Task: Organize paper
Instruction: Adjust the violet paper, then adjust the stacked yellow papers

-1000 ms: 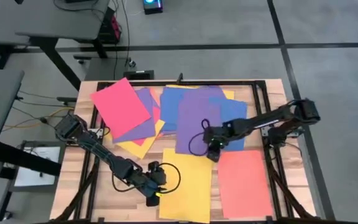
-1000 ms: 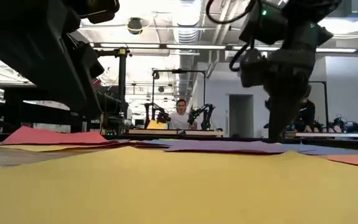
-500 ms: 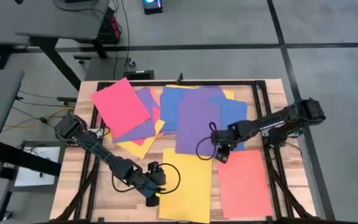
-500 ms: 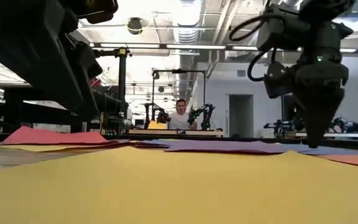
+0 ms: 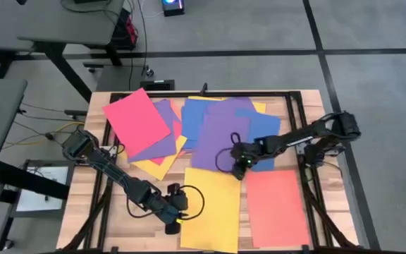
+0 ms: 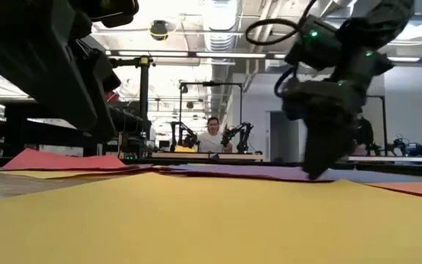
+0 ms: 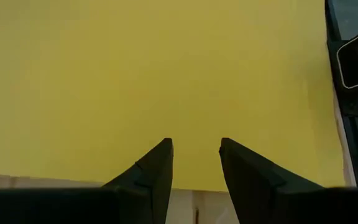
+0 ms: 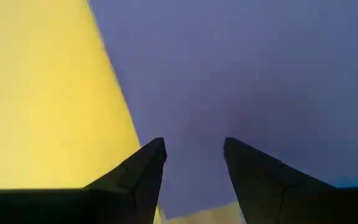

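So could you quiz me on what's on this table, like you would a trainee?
1. True or false: the right gripper is over the purple sheet.
2. What colour sheet lies under the left gripper?
3. Which sheet lies nearest the table's front right corner: A) blue, B) orange, C) purple?

Key:
1. True; the right wrist view shows purple paper between its open jaws.
2. Yellow: the big yellow sheet.
3. B.
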Action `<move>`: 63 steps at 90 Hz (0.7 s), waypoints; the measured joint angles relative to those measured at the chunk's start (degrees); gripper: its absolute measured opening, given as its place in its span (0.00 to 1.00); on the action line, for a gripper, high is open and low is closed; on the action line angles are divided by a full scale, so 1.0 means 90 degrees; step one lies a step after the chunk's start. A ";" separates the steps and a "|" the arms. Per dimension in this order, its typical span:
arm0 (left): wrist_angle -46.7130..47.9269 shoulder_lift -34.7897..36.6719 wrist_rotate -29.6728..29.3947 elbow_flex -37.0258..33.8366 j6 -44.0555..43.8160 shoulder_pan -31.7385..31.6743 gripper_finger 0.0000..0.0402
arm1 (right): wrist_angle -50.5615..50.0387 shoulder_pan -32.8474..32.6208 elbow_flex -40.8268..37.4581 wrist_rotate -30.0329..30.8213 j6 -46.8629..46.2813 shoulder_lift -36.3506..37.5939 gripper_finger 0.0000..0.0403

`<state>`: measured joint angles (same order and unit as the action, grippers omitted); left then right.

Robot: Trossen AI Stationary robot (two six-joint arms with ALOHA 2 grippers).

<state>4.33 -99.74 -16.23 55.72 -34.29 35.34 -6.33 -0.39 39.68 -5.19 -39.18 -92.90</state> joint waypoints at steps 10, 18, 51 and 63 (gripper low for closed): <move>0.0047 0.0000 0.0002 0.0000 -0.0029 0.0003 0.29 | 0.0459 0.0174 0.0144 -0.0137 0.0098 -0.0355 0.41; 0.0052 0.0000 0.0002 0.0000 -0.0033 0.0003 0.29 | 0.0796 0.0262 0.0292 -0.0136 0.0191 -0.0502 0.41; 0.0057 0.0000 0.0000 0.0000 -0.0114 0.0006 0.29 | 0.1572 0.0973 0.0576 0.0110 0.0260 -0.0566 0.41; 0.0052 0.0000 0.0000 0.0000 -0.0145 0.0006 0.29 | 0.1272 0.0842 0.0573 -0.0136 0.0440 -0.0303 0.41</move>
<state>4.80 -99.74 -16.23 55.72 -35.60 35.40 5.12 7.19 44.84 -6.42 -35.22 -95.62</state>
